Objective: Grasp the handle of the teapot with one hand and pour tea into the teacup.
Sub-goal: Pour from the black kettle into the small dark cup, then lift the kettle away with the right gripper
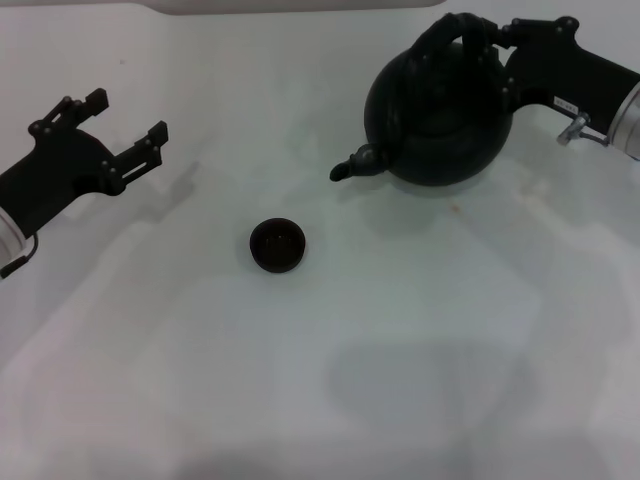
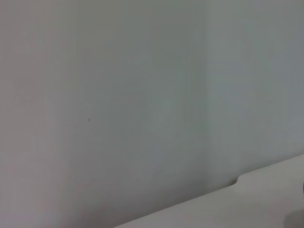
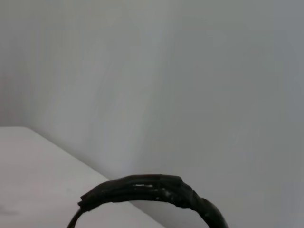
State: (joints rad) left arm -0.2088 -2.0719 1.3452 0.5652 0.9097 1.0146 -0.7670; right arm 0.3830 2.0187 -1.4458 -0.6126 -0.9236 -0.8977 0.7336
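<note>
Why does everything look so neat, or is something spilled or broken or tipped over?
Nothing stands out. The teapot is held upright just above the table, with the right gripper at its handle. The teacup stands upright, apart from the teapot. No spill or damage shows. The left gripper hangs open, off to the left.

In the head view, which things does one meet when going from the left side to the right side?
Left tool → teacup → teapot, its spout nearest the cup → right tool at the handle.
</note>
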